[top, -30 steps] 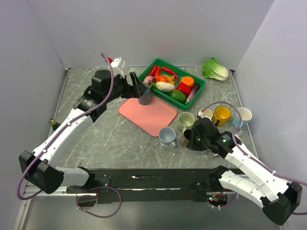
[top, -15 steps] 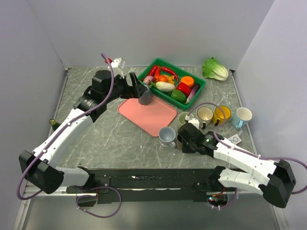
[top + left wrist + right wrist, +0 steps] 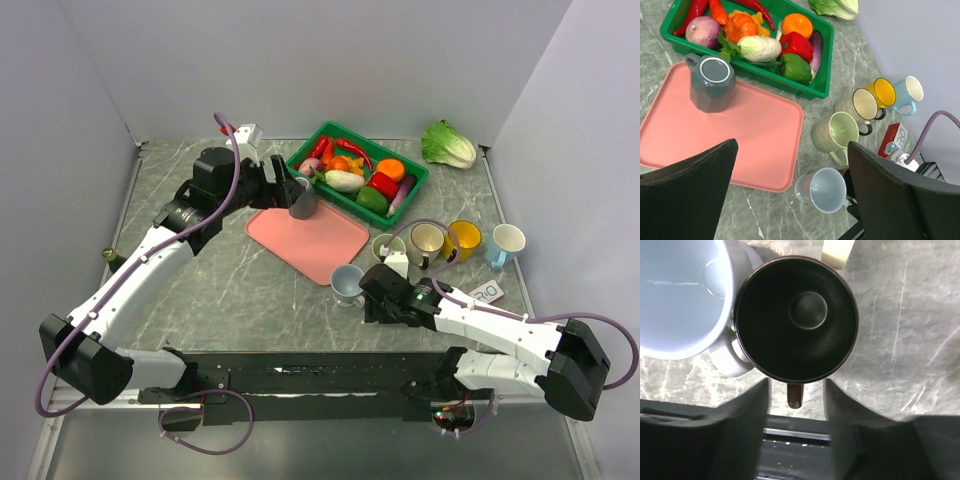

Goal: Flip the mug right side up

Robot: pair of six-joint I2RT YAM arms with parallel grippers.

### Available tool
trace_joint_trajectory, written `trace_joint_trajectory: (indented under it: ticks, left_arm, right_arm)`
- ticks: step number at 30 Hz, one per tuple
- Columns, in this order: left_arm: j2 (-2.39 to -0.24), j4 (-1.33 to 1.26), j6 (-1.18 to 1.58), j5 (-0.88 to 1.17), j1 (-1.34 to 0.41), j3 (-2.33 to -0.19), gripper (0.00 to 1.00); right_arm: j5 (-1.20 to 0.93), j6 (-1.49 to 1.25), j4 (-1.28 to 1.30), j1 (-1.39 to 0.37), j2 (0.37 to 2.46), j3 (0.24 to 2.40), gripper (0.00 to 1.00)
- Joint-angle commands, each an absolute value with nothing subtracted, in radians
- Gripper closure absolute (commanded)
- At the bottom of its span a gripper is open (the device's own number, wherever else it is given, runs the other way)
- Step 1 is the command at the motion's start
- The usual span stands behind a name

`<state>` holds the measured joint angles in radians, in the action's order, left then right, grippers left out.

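A grey mug point(image 3: 712, 82) stands bottom up on the pink tray point(image 3: 760, 135), its handle toward the green basket; from above the grey mug point(image 3: 303, 205) is at the tray's far corner. My left gripper point(image 3: 792, 145) hovers wide open above the tray, holding nothing. A dark brown mug point(image 3: 796, 318) stands mouth up on the table beside a pale blue cup point(image 3: 682, 295). My right gripper point(image 3: 796, 390) is open, its fingers on either side of the brown mug's handle point(image 3: 795, 396) without touching it.
A green basket point(image 3: 300, 150) of vegetables sits behind the tray, a cabbage point(image 3: 448, 145) at the back right. Pale green point(image 3: 388, 248), cream point(image 3: 427, 238), yellow point(image 3: 463, 238) and light blue point(image 3: 507, 240) mugs line the right side. A small box point(image 3: 488, 292) lies near them.
The right arm swung leftward and lower by the pale blue cup, and its gripper opened off the brown mug's handle. The left arm has not moved.
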<state>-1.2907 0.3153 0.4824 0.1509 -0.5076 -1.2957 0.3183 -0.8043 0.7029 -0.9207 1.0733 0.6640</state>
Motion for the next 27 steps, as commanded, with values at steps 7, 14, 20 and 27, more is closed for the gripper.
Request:
trace_joint_trajectory:
  ticks: [7, 14, 20, 27]
  left_arm:
    - [-1.284, 0.319, 0.448, 0.081, -0.508, -1.307, 0.04]
    - [-1.341, 0.327, 0.263, 0.037, -0.508, -1.275, 0.04]
    - [-1.48, 0.327, 0.184, -0.102, -0.5, -1.284, 0.04]
    - [-1.707, 0.316, 0.373, -0.025, -0.423, -1.509, 0.04]
  right_arm:
    - [0.348, -0.828, 0.84, -0.928, 1.002, 0.759, 0.22]
    - [0.422, -0.816, 0.969, -0.925, 0.925, 0.906, 0.16]
    - [0.448, -0.766, 0.986, -0.888, 0.899, 1.047, 0.15]
    - [0.416, -0.707, 0.936, -0.827, 0.894, 1.066, 0.15]
